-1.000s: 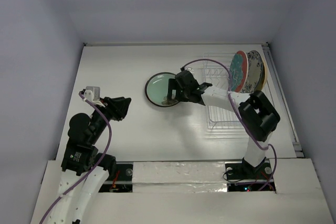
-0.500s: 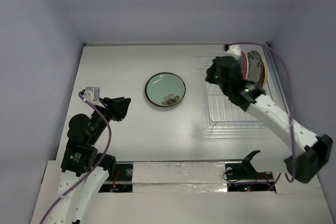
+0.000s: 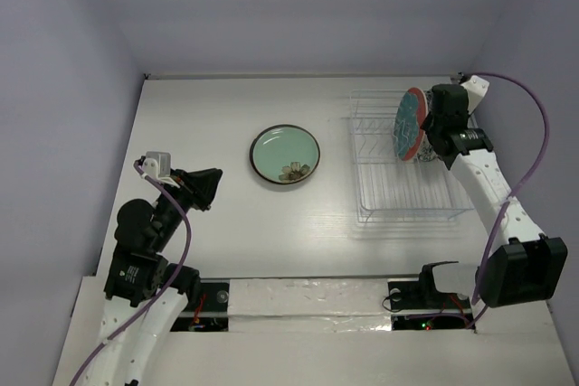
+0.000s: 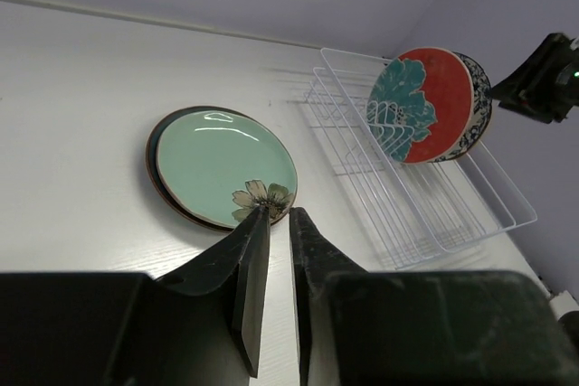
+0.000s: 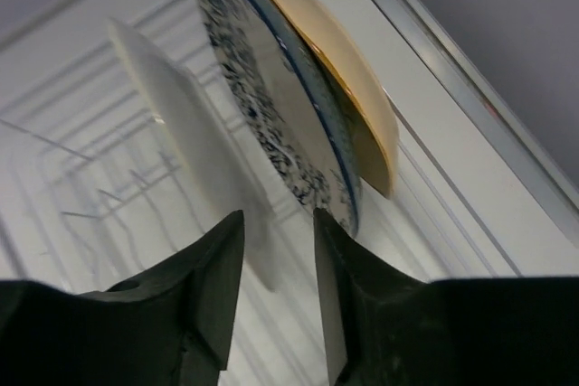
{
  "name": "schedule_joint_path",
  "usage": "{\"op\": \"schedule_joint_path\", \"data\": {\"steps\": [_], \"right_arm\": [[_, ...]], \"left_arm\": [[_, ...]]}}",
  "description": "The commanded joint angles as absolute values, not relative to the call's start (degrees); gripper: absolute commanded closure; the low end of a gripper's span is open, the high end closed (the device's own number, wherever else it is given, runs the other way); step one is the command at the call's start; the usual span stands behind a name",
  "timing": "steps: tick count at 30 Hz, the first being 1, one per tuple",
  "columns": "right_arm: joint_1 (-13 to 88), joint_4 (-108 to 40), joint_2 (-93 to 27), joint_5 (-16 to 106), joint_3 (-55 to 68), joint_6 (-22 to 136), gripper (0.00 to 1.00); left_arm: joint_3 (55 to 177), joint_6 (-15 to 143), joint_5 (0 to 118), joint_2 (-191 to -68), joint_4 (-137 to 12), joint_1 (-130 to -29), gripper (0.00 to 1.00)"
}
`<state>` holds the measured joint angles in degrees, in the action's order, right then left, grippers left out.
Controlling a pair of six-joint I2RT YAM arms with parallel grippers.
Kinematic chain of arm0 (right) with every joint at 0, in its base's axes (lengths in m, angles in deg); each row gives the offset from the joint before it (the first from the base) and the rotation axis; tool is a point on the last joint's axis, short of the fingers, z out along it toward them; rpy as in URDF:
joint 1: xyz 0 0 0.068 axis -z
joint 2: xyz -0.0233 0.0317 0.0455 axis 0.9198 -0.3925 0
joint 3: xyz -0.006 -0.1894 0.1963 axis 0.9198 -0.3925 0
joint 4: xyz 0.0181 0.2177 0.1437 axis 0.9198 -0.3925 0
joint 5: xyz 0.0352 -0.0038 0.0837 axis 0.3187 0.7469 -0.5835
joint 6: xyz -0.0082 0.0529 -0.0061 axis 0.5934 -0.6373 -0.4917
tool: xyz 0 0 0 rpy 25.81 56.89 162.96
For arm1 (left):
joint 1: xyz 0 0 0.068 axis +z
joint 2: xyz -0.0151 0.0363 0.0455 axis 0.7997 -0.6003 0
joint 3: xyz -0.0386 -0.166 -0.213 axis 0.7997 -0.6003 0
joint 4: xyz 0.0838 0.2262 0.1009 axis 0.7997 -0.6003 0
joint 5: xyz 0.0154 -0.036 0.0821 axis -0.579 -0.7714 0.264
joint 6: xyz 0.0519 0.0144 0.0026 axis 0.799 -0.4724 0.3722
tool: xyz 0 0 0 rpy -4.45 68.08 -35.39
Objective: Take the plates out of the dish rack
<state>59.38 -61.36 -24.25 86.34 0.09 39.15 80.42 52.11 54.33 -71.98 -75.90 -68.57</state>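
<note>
**Top external view: right arm returns to the rack**

Well left of the dish rack [image 3: 407, 201], the left gripper [image 3: 206, 185] hangs idle with its jaws nearly together on nothing (likely parked there to leave the right arm room). Between it and the rack, the mint plate [image 3: 285, 153] lies flat on a darker plate [image 4: 154, 162], both already unloaded. At the rack's far end the red-and-teal plate [image 3: 409, 124], blue-rimmed plate [image 5: 289, 133] and cream-yellow plate [image 5: 357, 106] stand leaning together in the slots. Just right of them the right gripper [image 5: 278, 223] hovers empty, jaws apart, seemingly lining up on a rim. A second ago it was at the mint plate; the left arm has not moved.
</note>
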Motion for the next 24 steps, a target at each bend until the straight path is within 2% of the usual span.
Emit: {"op": "schedule_joint_path", "data": {"steps": [1, 5, 18, 22, 24], "right_arm": [[62.1, -60.6, -23.3, 85.3, -2.5, 40.2, 0.56], [63.6, -58.7, -23.5, 86.0, -4.5, 40.0, 0.5], [69.1, -53.3, -30.4, 78.5, -3.8, 40.7, 0.5], [69.1, -52.8, -32.6, 79.0, -2.4, 40.8, 0.52], [69.1, -53.4, -33.5, 80.0, -1.3, 41.4, 0.57]], "left_arm": [[80.5, 52.1, 54.7, -71.1, -74.1, -69.6, 0.87], [80.6, 52.1, 55.1, -70.6, -74.2, -70.9, 0.82], [80.8, 52.1, 55.4, -70.0, -74.6, -71.9, 0.78], [80.9, 52.1, 55.7, -69.9, -74.7, -71.9, 0.78], [81.0, 52.1, 55.8, -69.8, -74.7, -71.9, 0.77]]}}
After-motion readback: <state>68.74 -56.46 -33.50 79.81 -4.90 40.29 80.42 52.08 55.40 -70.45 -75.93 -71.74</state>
